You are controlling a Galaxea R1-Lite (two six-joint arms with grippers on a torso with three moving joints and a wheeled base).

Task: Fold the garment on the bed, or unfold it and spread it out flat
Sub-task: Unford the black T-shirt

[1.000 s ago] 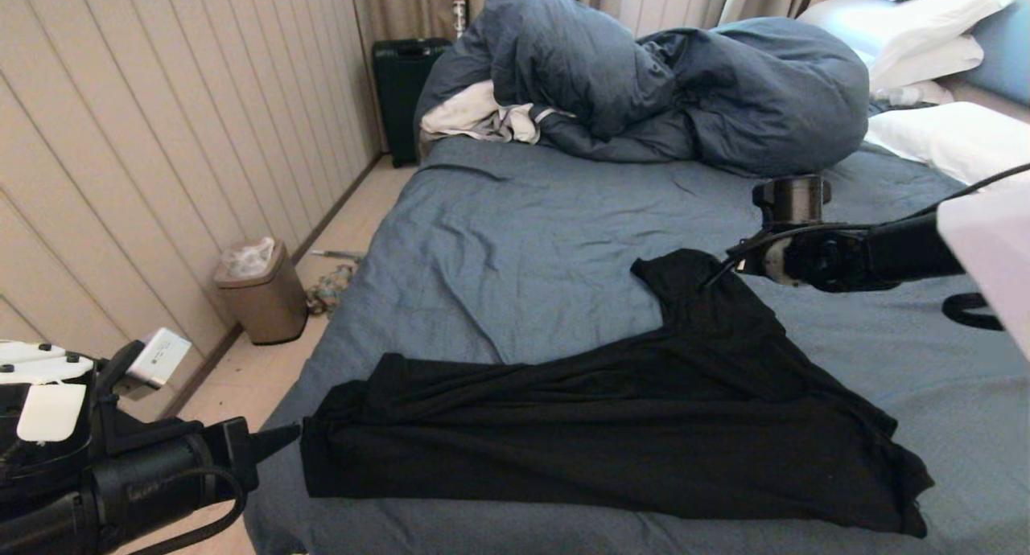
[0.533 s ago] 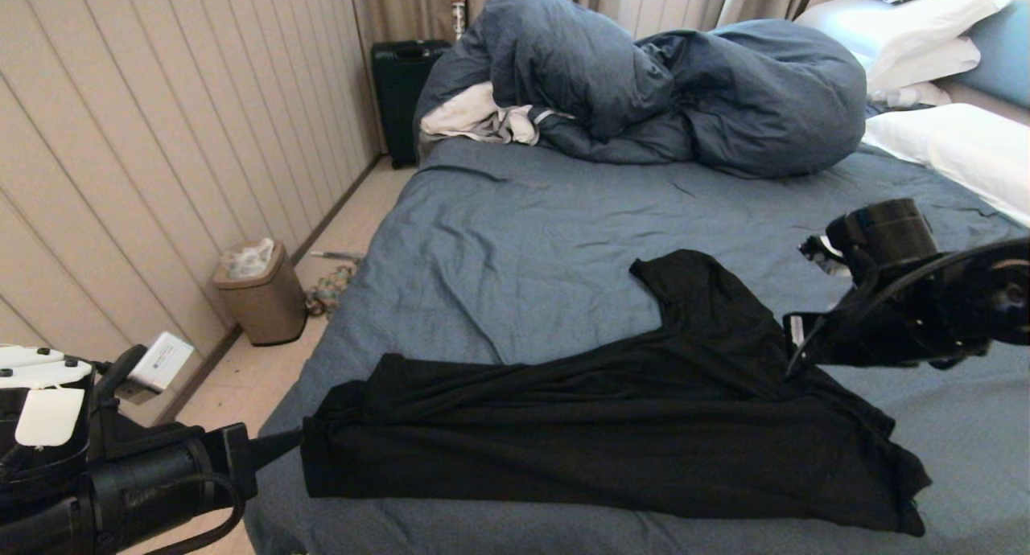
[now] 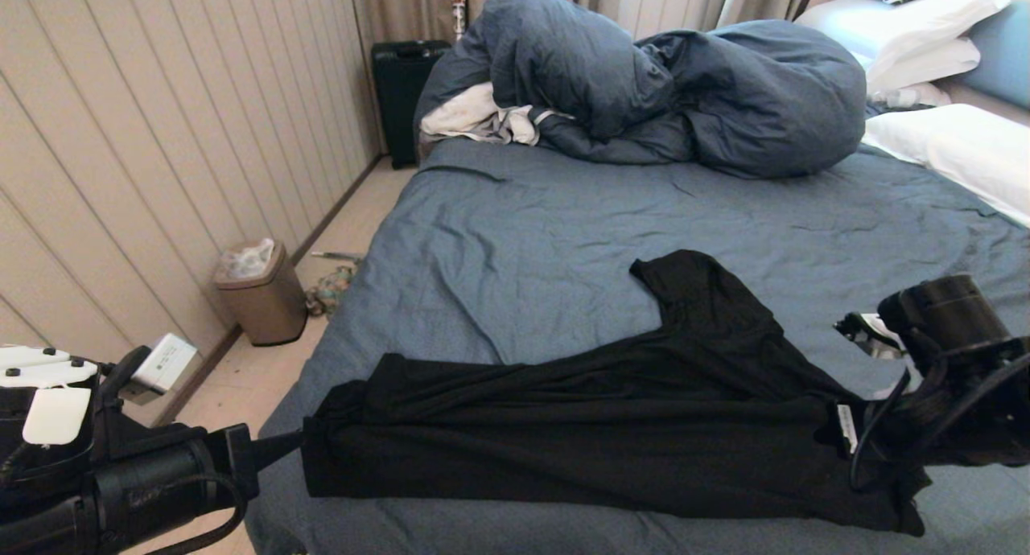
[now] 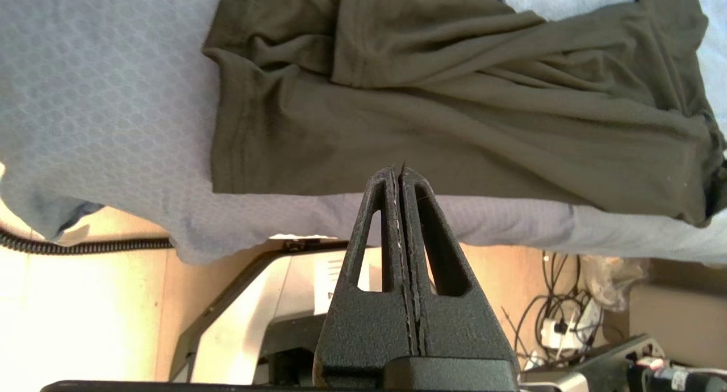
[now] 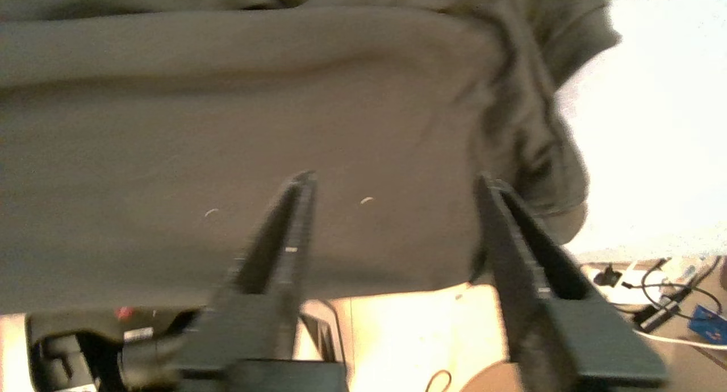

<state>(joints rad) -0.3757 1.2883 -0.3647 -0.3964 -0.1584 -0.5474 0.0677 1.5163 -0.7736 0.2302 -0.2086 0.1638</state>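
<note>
Black T-shirt (image 3: 611, 426) bunched lengthwise across bed (image 3: 563, 217); right gripper (image 5: 392, 221) now lowered to its right end, fingers parted, empty; left gripper (image 4: 401, 173) closed, empty.

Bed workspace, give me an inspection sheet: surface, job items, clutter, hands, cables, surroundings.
Surface: wide bed with wrinkled slate-blue sheet.
Job's things: black thin-fabric T-shirt lying partly folded and creased across the near edge, one sleeve pointing toward the duvet; print not visible.
Clutter: bulky slate-blue duvet heaped at the far end, small white-grey cloth beside it, white pillows at the right.
Grippers: left hand shut, its tip at the shirt's left end, holding nothing; right hand open over the shirt's right end.
Cables: black cable looped on the right wrist.
Surroundings: panelled wall, tan lidded bin, dark suitcase, curtains.
</note>
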